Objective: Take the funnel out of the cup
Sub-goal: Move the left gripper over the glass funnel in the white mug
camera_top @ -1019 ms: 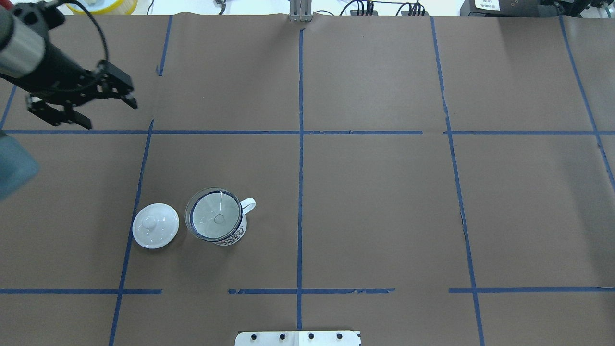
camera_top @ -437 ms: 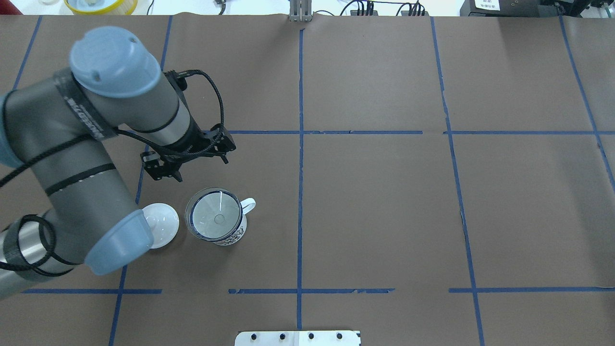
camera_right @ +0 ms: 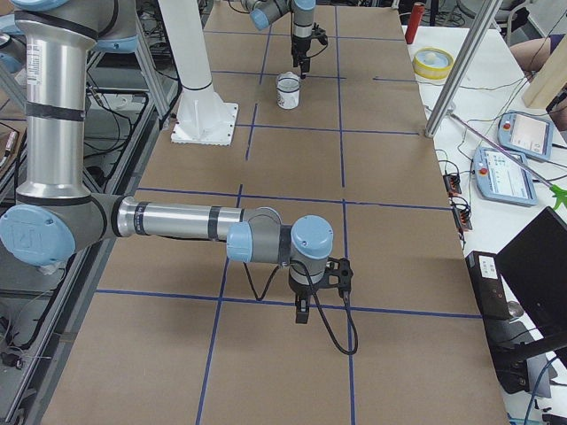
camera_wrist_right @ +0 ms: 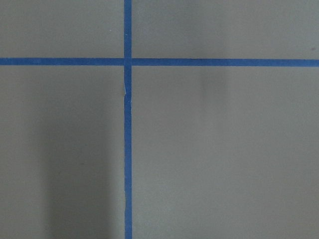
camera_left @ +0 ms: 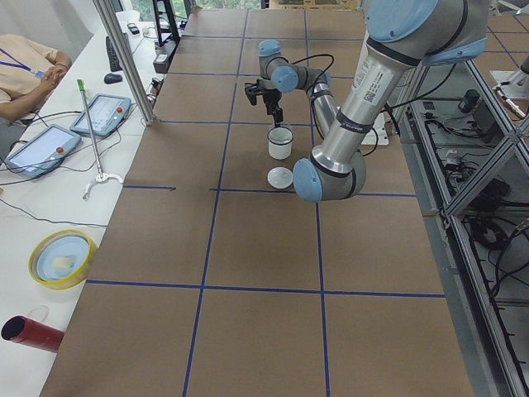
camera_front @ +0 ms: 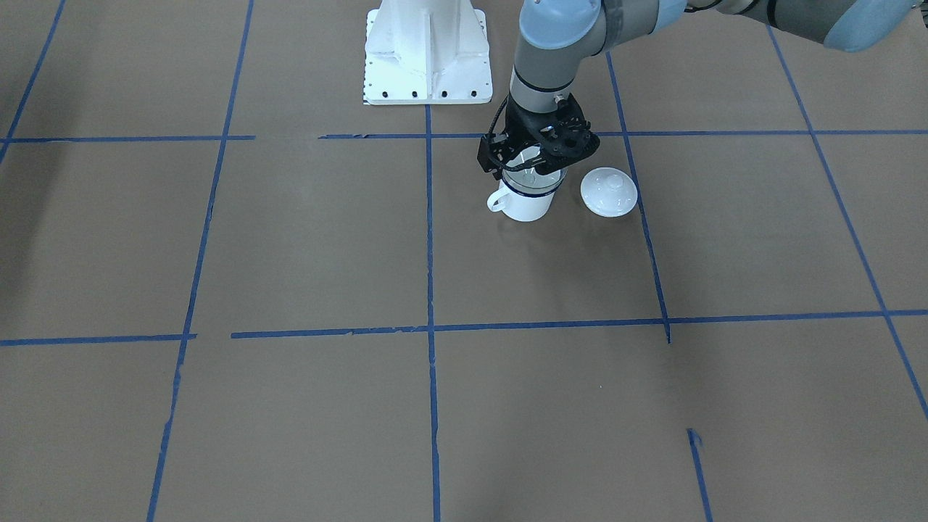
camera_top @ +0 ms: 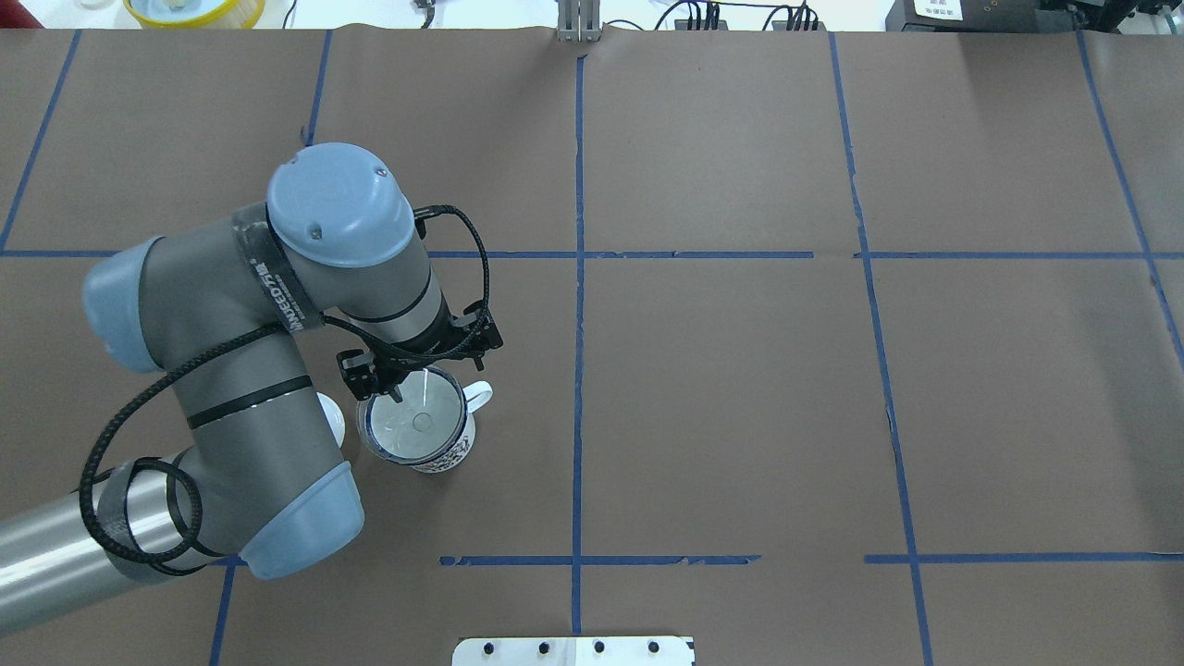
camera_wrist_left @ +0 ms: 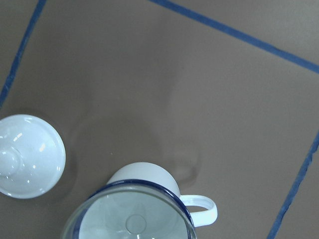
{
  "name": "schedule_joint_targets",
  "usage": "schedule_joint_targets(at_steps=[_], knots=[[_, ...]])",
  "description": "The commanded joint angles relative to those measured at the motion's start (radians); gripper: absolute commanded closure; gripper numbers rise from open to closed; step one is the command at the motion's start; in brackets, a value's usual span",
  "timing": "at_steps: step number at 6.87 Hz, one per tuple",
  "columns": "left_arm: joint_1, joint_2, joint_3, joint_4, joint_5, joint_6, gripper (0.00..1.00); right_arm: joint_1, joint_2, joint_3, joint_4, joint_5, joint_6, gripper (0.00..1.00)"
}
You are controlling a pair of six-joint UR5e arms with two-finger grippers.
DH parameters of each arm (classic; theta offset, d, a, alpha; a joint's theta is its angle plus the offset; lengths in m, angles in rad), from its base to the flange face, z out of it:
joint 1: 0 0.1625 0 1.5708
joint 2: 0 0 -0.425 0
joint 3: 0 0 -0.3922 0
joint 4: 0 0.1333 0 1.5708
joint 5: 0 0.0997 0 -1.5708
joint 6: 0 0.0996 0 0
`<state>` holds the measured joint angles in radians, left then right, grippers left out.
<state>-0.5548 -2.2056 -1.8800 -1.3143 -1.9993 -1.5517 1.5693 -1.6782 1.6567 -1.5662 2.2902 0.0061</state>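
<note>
The white cup [camera_top: 442, 450] with a dark blue rim stands left of the table's middle, handle to the right. The clear funnel [camera_top: 413, 421] sits in its mouth, rim clearly above the cup's rim. My left gripper [camera_top: 424, 366] hangs open just above the cup's far rim, touching nothing; in the front view it [camera_front: 535, 158] is right over the funnel [camera_front: 533, 179] and cup [camera_front: 523, 206]. The left wrist view shows funnel [camera_wrist_left: 132, 222] and cup [camera_wrist_left: 149, 180] at its bottom edge. My right gripper [camera_right: 302, 312] points down at the table far off; it is open.
A white domed lid [camera_front: 609, 192] with a knob lies on the table close beside the cup, mostly hidden under my left arm in the overhead view. The robot's white base plate [camera_front: 428, 51] stands at the table's near edge. Blue tape lines cross the brown table.
My left arm has swung in from the far left corner to just above the cup's far rim, its gripper still open. Cup, funnel and lid have not moved.
</note>
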Motion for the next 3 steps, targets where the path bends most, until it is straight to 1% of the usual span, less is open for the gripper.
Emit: schedule_joint_targets(at_steps=[1,3], knots=[[0.016,-0.008,0.035,-0.032,0.020,-0.004,0.28,0.000,0.000,0.000,0.000,0.000,0.000,0.00],[0.016,-0.006,0.038,-0.032,0.020,-0.004,0.51,0.000,0.000,0.000,0.000,0.000,0.000,0.00]])
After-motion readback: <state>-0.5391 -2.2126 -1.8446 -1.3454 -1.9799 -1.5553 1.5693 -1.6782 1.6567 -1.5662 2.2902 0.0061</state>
